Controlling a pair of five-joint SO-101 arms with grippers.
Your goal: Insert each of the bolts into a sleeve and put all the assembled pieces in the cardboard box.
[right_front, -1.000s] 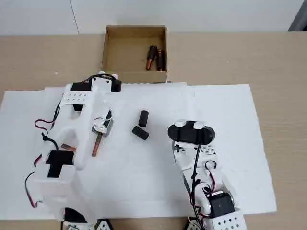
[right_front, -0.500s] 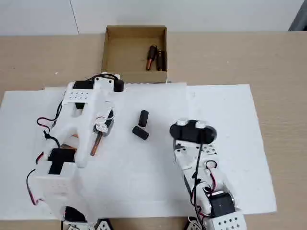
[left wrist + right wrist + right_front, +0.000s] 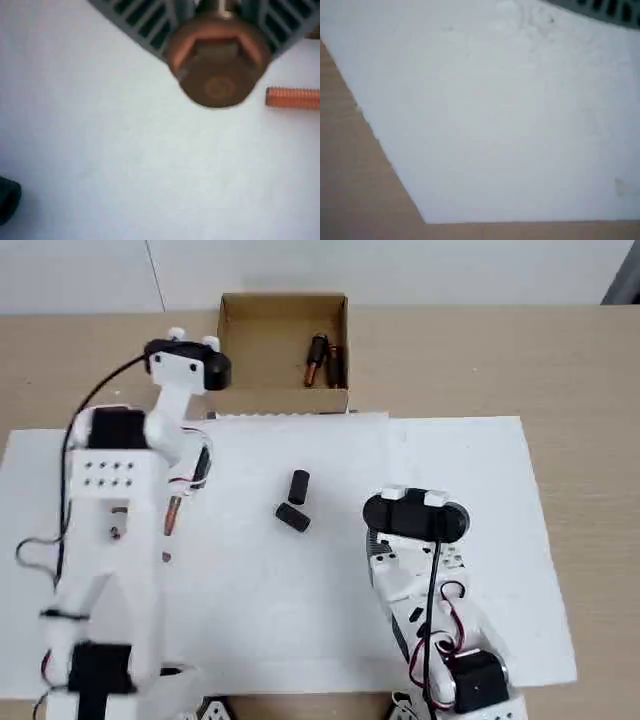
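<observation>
Reading the table with twelve o'clock at its far edge, I am starting nearest the arm bases, where the right gripper [image 3: 414, 518] is hanging over the white paper sheet [image 3: 300, 630] at about five o'clock. I cannot tell whether it is apart or together. It is carrying nothing that I can see, and its own camera is looking down at bare sheet and a corner of the light wooden table [image 3: 580, 370]. Over at nine o'clock the left gripper [image 3: 183, 485] is clamping the head of a copper-coloured threaded bolt [image 3: 172, 517], which is held roughly level above the sheet and touching nothing else. Through the left wrist camera I am also seeing the threaded end of a second copper bolt [image 3: 292, 97] lying flat on the sheet near the held one. Near the middle of the sheet, at three o'clock from the held bolt and well apart from it, two short black cylindrical sleeves [image 3: 299, 486] [image 3: 293, 518] are lying loose, just beside each other. Farthest off, at twelve o'clock, the open brown cardboard box [image 3: 232, 340] is sitting against the sheet's far edge. It is holding what I take to be two finished pieces [image 3: 322, 360], copper bolts inside dark sleeves, lying in its right half. By my reckoning I am about halfway: two pairs boxed, and two bolts and two sleeves waiting to be joined and carried over.
</observation>
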